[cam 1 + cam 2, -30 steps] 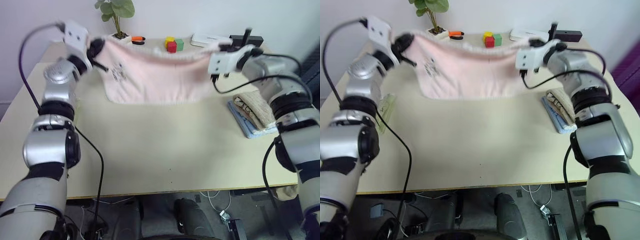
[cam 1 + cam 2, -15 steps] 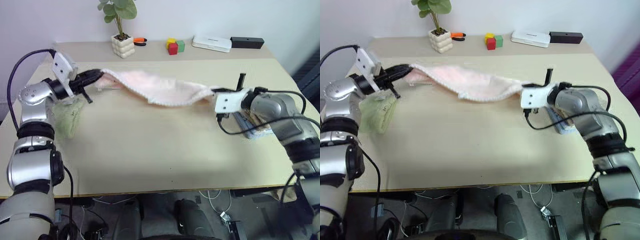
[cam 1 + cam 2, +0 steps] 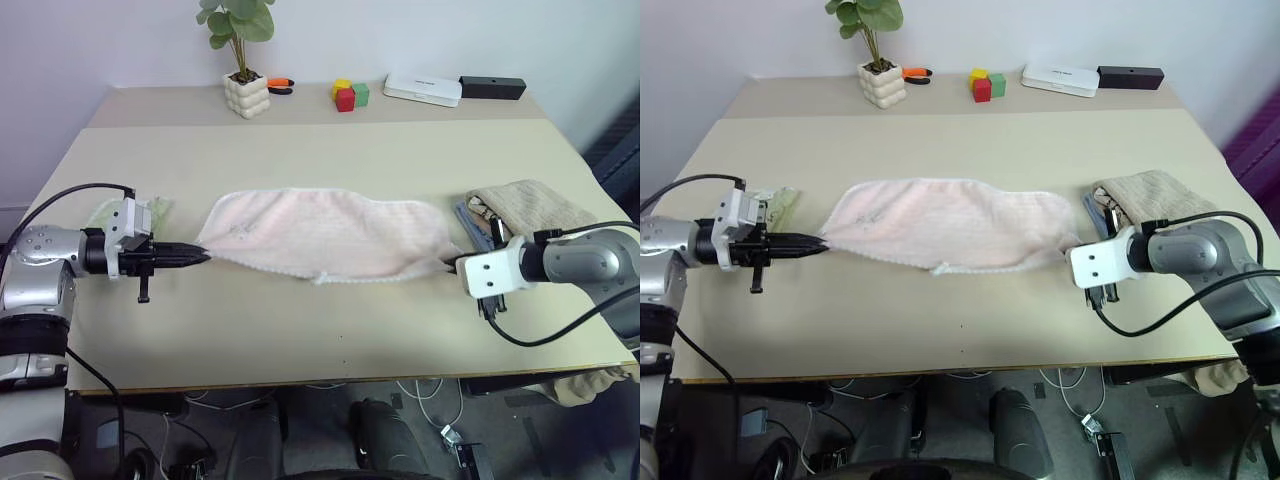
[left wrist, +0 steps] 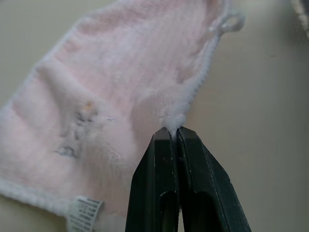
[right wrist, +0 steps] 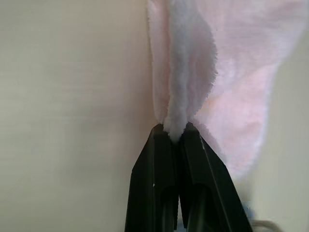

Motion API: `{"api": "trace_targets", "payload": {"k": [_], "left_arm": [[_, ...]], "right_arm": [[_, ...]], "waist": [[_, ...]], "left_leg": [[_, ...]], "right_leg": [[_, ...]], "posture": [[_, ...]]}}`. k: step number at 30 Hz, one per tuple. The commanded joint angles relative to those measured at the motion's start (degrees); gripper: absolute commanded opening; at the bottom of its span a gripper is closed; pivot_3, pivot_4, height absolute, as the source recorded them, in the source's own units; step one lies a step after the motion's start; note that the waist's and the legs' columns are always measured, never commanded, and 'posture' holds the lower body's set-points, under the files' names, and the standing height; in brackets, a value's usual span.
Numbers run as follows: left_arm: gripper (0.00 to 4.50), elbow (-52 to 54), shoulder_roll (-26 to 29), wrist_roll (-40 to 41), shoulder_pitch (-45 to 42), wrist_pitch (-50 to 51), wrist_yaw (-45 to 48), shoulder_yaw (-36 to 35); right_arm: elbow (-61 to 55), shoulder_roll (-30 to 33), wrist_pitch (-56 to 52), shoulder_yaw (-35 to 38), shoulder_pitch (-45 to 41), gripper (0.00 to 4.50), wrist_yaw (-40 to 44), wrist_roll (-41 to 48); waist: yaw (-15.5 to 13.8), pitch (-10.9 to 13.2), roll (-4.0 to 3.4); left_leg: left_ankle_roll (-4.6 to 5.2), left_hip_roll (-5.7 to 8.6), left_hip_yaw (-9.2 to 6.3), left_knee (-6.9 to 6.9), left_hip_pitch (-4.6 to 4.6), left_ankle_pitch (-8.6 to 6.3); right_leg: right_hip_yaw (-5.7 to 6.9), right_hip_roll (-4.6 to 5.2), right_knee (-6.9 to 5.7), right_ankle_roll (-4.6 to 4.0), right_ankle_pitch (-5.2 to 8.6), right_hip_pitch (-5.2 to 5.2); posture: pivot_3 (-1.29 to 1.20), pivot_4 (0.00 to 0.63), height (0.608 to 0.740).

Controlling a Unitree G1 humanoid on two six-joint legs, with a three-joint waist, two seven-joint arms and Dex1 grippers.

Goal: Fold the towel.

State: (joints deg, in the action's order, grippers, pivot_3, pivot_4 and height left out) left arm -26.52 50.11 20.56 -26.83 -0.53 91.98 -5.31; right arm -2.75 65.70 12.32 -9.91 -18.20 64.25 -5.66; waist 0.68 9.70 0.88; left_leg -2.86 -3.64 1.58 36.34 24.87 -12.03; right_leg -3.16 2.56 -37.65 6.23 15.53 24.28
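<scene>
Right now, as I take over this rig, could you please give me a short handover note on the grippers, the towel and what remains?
Left gripper: shut on one end of the towel.
Right gripper: shut on the opposite end.
Towel: stretched out between the grippers, near edge still held off the table, between the light green cloth and the tan ribbed towel.
Done: it is being spread out, not yet laid flat or folded.
Left: probably bring one end over the other for the first fold, then release.
</scene>
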Motion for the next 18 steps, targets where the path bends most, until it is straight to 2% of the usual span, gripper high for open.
{"api": "trace_targets", "payload": {"k": [1, 8, 13, 18], "left_arm": [[0.0, 6.4, 3.6, 4.3, 2.7, 5.9, 0.5, 0.0], [0.0, 18.0, 8.6, 9.7, 11.5, 15.3, 0.5, -1.4], [0.0, 27.7, 10.5, 15.3, 19.0, 24.5, -0.3, -5.2], [0.0, 31.1, 10.2, 15.2, 23.0, 25.5, -2.7, -7.1]], "right_arm": [[-4.3, 2.2, -2.9, 3.0, 1.0, 0.05, 3.5, 3.3], [-7.6, 2.1, -6.1, 4.2, 2.4, 0.05, 5.7, 4.8], [-9.6, 2.3, -7.8, 6.1, 5.2, 0.05, 6.9, 7.6], [-10.9, 3.0, -9.0, 8.1, 8.5, 0.05, 6.9, 7.7]], "waist": [[0.1, 0.0, 0.0], [0.1, 0.0, 0.0], [0.0, 0.0, 0.01], [-0.1, 0.0, 0.01]], "left_leg": [[0.0, -0.01, 0.0, 0.0, 0.0, 0.0], [0.0, -0.04, 0.02, -0.03, -0.08, -0.01], [0.0, -0.04, 0.04, -0.02, -0.08, -0.01], [0.0, -0.05, 0.03, -0.01, -0.1, -0.01]], "right_leg": [[0.0, 0.0, 0.0, 0.0, 0.0, 0.0], [0.0, -0.01, -0.04, -0.22, 0.13, 0.01], [-0.01, 0.02, -0.04, -0.27, 0.17, 0.01], [0.0, 0.0, -0.05, -0.3, 0.18, 0.01]], "posture": [[0.0, 0.15, 0.74], [0.0, 0.15, 0.74], [0.0, 0.15, 0.74], [0.0, 0.15, 0.74]]}}
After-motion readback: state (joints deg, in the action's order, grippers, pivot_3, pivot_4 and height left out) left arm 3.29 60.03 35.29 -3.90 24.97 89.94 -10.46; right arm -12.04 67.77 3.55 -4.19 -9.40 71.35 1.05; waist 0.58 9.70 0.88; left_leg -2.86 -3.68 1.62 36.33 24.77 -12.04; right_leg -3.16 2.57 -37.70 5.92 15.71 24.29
